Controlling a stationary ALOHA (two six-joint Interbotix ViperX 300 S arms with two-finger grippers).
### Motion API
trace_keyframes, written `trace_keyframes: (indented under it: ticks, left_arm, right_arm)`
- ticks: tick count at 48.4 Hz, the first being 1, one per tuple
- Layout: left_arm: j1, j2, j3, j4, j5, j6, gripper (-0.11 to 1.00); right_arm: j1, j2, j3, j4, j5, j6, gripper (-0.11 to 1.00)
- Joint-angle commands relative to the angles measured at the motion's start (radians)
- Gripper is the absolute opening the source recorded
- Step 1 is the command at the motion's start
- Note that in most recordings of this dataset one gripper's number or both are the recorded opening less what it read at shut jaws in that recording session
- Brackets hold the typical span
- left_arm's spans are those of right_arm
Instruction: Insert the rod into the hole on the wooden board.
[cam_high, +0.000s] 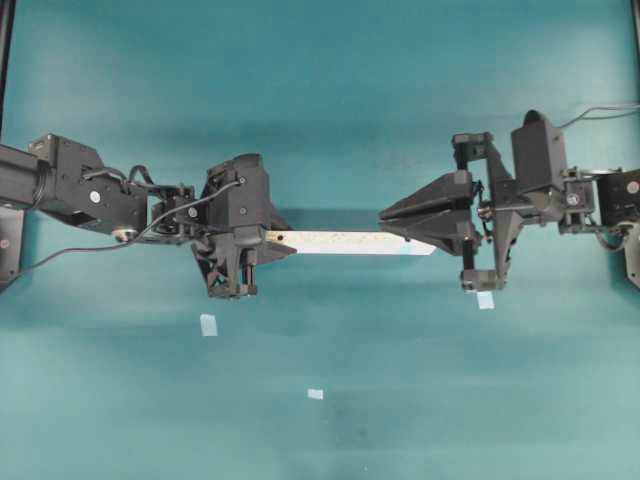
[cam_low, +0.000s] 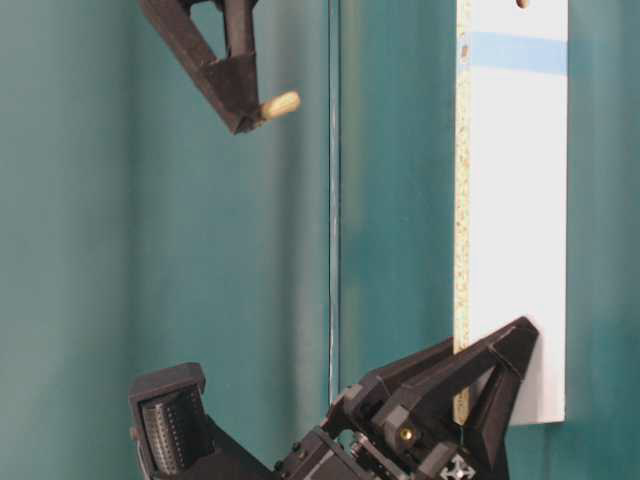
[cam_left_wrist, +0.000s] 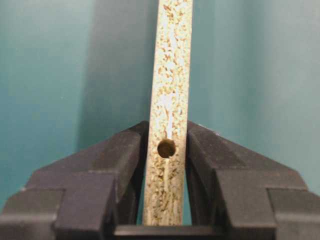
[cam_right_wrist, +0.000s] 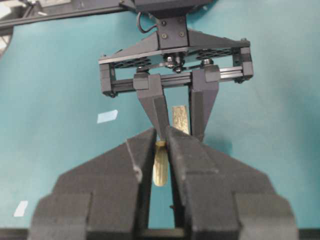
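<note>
The wooden board (cam_high: 350, 242) stands on edge, speckled edge up and white face (cam_low: 520, 250) sideways. My left gripper (cam_high: 280, 243) (cam_left_wrist: 167, 132) is shut on one end of it, the fingers (cam_left_wrist: 125, 155) pressing both faces. A plain dark hole (cam_left_wrist: 166, 148) in the speckled edge sits between them. A blue band (cam_low: 520, 52) crosses the board near its other end, with a round hole (cam_low: 522, 4) just beyond. My right gripper (cam_high: 385, 215) (cam_right_wrist: 161, 137) is shut on the rod (cam_right_wrist: 161, 167) (cam_low: 280, 103), a short cream dowel sticking out of the tips, held off the board's edge near the blue-marked end.
Pale blue tape squares lie on the teal table (cam_high: 320, 100) at the front left (cam_high: 208, 324), front middle (cam_high: 315, 394) and under the right arm (cam_high: 485, 299). In the right wrist view the left gripper (cam_right_wrist: 180, 130) faces me just beyond the rod.
</note>
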Motion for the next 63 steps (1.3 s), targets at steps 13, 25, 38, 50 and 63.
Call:
trace_keyframes:
  ticks: [13, 25, 38, 50, 63]
  left_arm:
    - [-0.005, -0.012, -0.023, 0.002, -0.005, 0.003, 0.33]
    - [-0.006, -0.014, -0.026, 0.002, 0.003, -0.002, 0.33]
    - [-0.009, -0.014, -0.026, 0.002, 0.025, -0.005, 0.33]
    - [-0.011, -0.012, -0.026, 0.002, 0.025, -0.026, 0.33]
    - [-0.017, -0.014, -0.028, 0.002, 0.032, -0.035, 0.33]
  right_arm:
    - [-0.008, -0.017, 0.052, 0.017, -0.055, -0.002, 0.11]
    - [-0.008, -0.002, 0.078, 0.031, -0.106, -0.003, 0.11]
    - [-0.008, 0.072, 0.083, 0.032, -0.187, -0.003, 0.11]
    - [-0.009, 0.146, 0.092, 0.032, -0.222, -0.005, 0.11]
    - [-0.009, 0.167, 0.100, 0.034, -0.230, -0.005, 0.11]
